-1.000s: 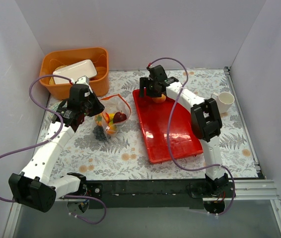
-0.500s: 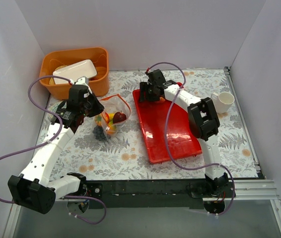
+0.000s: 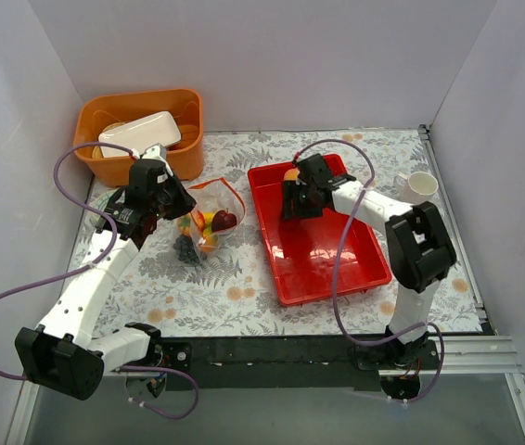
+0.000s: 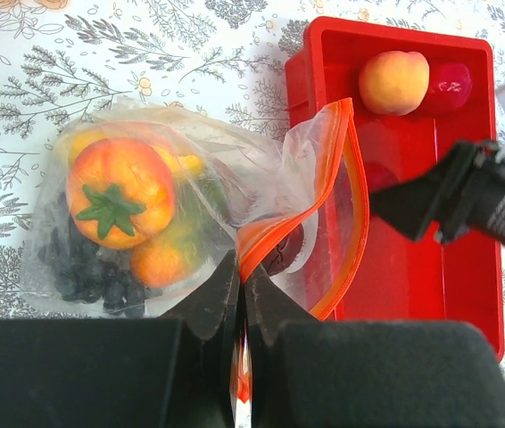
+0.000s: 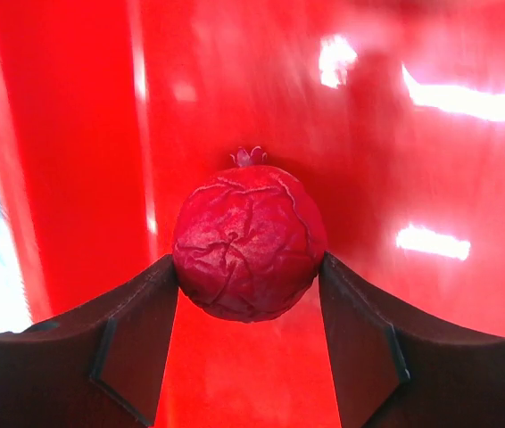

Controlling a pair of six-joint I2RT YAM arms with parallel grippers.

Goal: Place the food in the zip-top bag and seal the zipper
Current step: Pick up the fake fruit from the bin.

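The zip-top bag (image 4: 145, 223) lies left of the red tray (image 3: 337, 269), with several pieces of food inside, among them an orange fruit (image 4: 119, 192), dark grapes (image 4: 92, 276) and a dark red ball (image 4: 281, 254). My left gripper (image 4: 242, 285) is shut on the bag's mouth edge, holding the orange zipper (image 4: 357, 178) open toward the tray. My right gripper (image 5: 248, 261) is over the tray's far left part, and both fingers press a wrinkled red ball (image 5: 248, 236). A peach-orange ball (image 4: 395, 82) and a shiny red piece (image 4: 449, 85) lie in the tray's far corner.
An orange bin (image 3: 179, 107) holding a white dish (image 3: 142, 130) stands at the back left. A white cup (image 3: 420, 188) sits right of the tray. White walls close in the flowered tablecloth (image 3: 235, 278) on three sides.
My right gripper has moved nearer and to the right over the tray, narrowing onto the red ball. The tray has stayed in place, still slanted. The left arm and the bag have stayed put.
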